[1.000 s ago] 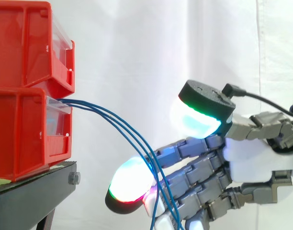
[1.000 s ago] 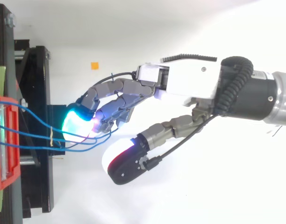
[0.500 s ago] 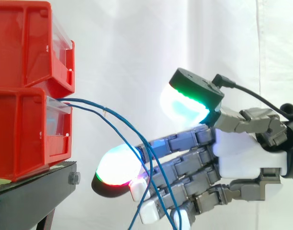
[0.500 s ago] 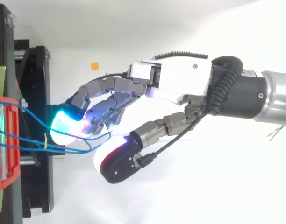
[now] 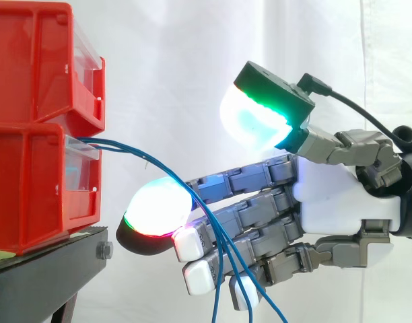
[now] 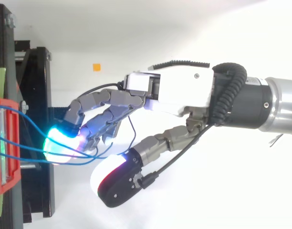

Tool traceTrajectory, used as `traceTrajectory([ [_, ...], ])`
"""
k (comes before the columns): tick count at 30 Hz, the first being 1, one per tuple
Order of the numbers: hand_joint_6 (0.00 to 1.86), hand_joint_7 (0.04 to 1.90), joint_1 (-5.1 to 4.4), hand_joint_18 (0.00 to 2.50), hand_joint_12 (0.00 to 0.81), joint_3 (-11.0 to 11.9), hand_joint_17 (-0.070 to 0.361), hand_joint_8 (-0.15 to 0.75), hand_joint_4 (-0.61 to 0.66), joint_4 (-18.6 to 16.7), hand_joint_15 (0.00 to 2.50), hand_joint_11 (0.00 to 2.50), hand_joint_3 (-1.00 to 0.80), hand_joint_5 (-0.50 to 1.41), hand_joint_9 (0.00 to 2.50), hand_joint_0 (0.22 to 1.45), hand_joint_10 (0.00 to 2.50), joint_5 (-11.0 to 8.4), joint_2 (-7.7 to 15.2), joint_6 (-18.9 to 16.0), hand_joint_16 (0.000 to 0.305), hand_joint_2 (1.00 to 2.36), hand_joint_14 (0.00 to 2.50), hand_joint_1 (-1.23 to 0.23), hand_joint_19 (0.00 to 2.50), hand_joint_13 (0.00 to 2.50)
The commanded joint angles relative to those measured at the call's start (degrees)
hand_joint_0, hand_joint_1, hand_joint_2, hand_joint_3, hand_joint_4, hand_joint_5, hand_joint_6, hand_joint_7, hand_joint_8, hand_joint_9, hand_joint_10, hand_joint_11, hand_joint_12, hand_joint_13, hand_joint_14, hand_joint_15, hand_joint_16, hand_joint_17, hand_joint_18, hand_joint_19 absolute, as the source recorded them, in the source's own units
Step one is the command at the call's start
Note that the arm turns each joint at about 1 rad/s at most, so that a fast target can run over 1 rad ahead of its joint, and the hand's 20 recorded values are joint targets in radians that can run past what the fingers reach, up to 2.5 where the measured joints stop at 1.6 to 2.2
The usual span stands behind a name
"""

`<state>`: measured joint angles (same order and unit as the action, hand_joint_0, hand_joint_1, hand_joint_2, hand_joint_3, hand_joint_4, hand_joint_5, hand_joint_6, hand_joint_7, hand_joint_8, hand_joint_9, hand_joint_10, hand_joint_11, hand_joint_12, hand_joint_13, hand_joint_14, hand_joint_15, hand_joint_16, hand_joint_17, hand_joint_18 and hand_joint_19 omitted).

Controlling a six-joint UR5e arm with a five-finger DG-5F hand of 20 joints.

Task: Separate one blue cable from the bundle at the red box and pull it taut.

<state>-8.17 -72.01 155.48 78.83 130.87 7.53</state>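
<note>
The arm (image 6: 279, 102) comes in from the right, with the hand (image 5: 340, 208) stretched out leftward. The fingers (image 5: 246, 180) run nearly straight, stacked and slightly fanned, tips dipping a touch. The thumb (image 5: 256, 124) is lifted high above them, well apart, its pad glowing cyan and green.

Left edge, side view: passage is closed by red bins (image 5: 31, 175) stacked on a black stand (image 5: 44, 269).
Bin front to fingertips: a narrow gap is noted, crossed by blue cables (image 5: 125, 147) sagging toward the lower centre.
Centre and right: room is taken up by the hand (image 5: 340, 208), fingers stretched among the cables, thumb raised apart.
Upper centre: open room is recorded before the white curtain (image 5: 172, 60).
Lower right, top view: the white ground (image 6: 222, 195) is unobstructed.
</note>
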Motion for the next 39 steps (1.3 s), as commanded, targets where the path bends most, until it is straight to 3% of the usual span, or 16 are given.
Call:
traceTrajectory([
  [1, 0.50, 0.90, -0.09, 0.63, 0.361, 0.03, 0.111, 0.292, 0.27, 0.00, 0.44, 0.57, -0.49, -0.17, 0.69, 0.54, 0.02, 0.01, 0.00, 0.03, 0.049, 1.00, 0.02, -0.61, 0.74, 0.79],
  [15, 0.50, 1.12, -0.26, 0.64, 0.354, 2.75, 0.106, 0.290, 0.27, 1.23, 0.45, 0.59, -0.45, -0.14, 0.75, 0.58, 0.02, -0.08, 0.00, -0.06, 0.047, 1.01, 0.02, -0.59, 0.75, 0.82],
  [20, 0.50, 1.19, -0.26, 0.65, 0.351, 3.89, 0.105, 0.291, 0.26, 3.60, 0.45, 0.60, -0.43, -0.13, 0.75, 0.59, 0.02, 0.27, 0.00, -0.14, 0.047, 1.01, 0.02, -0.59, 0.75, 0.83],
  [39, 0.50, 1.38, -0.53, 0.67, 0.349, 4.07, 0.104, 0.300, 0.25, 3.69, 0.46, 0.62, -0.40, -0.11, 0.81, 0.61, 0.02, 0.10, 0.00, -0.14, 0.046, 1.01, 0.02, -0.57, 0.75, 0.86],
])
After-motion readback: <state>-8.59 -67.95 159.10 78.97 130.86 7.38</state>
